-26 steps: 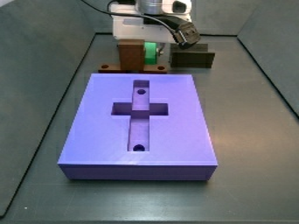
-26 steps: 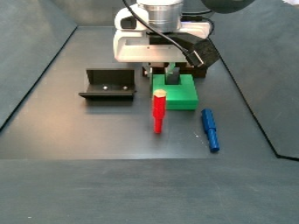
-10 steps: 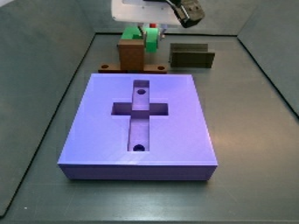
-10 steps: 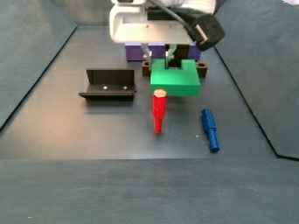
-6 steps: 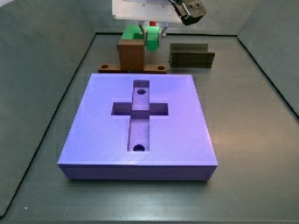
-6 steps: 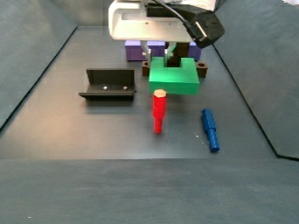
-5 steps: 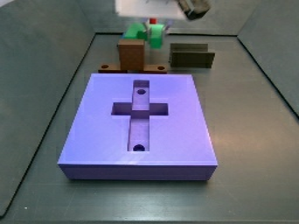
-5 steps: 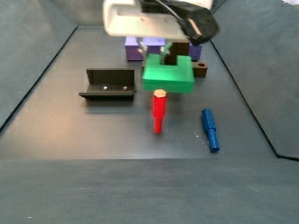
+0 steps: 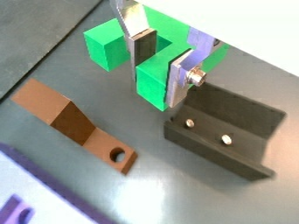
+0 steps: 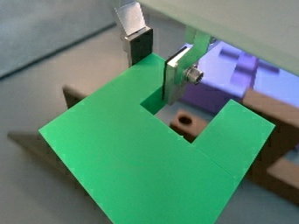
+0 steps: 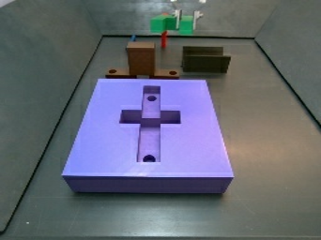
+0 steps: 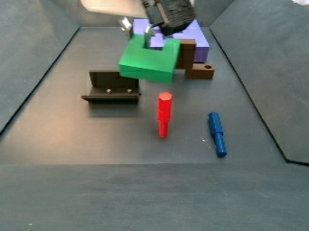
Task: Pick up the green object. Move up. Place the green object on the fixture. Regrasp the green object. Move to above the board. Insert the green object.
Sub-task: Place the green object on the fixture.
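Observation:
The green object (image 12: 147, 60) hangs in the air, well above the floor, and also shows high in a side view (image 11: 164, 23). My gripper (image 12: 163, 34) is shut on one arm of its U: in both wrist views one pad sits in the notch and the other finger presses the outer side (image 9: 162, 66) (image 10: 159, 63). The green object fills much of a wrist view (image 10: 140, 162). The fixture (image 12: 111, 88) (image 11: 206, 60) (image 9: 228, 131) stands on the floor below and to one side. The board (image 11: 157, 127) lies flat with its cross slot showing.
A brown upright block on a flat base (image 11: 142, 58) (image 9: 76, 127) stands just past the board, beside the fixture. A red rod (image 12: 164, 114) stands upright and a blue rod (image 12: 218, 133) lies on the floor beside it.
My gripper has risen with the green object, lifting it from the floor beside the red rod to well above it.

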